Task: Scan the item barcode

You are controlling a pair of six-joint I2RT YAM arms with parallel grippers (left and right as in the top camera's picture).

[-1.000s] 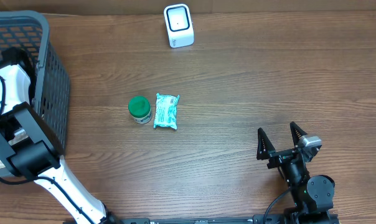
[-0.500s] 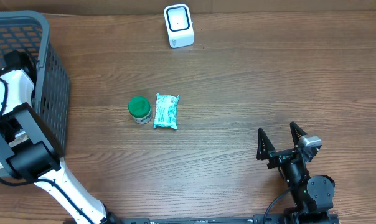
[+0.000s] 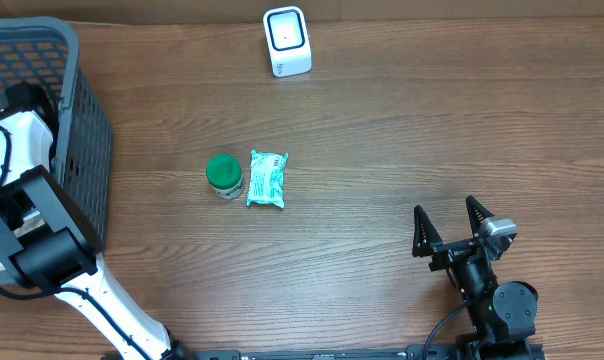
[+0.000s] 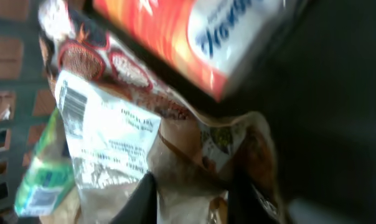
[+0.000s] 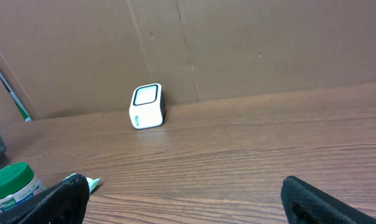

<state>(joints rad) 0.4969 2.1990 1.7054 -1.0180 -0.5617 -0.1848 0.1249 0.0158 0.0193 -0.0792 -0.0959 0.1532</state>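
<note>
Packet [image 4: 113,143] is my target, a crinkly white-and-brown snack wrapper lying inside the basket [image 3: 82,120], which stands on the counter [image 3: 432,120] well to the left of the scanner [image 3: 286,40] and somewhat nearer to me. My left gripper [image 4: 193,199] is down in that basket and closed on the crumpled brown end of the packet, with wrapper bunched between both fingers [image 4: 144,199]. From that pinch the packet's long axis runs away from me, up and to the left in my wrist view, and the barcode [image 4: 71,102] sits near the far end, facing my wrist camera. A red box [image 4: 175,31] overlaps the packet's upper edge, and a green pack [image 4: 38,180] lies just beside its left side, so I judge a straight lift could drag on both. My right gripper [image 3: 447,215] rests with its jaws wide open and empty, well to the right of the scanner and toward my side of the counter, far from the basket, so the left arm is the one for this job. Once the packet is lifted out, I reckon the barcode end must travel rightward to the scanner and turn to face its window. A green-lidded tub [image 3: 223,173] and a small green wipes pack [image 3: 267,178] lie in front of the scanner, slightly left, under that path.
</note>
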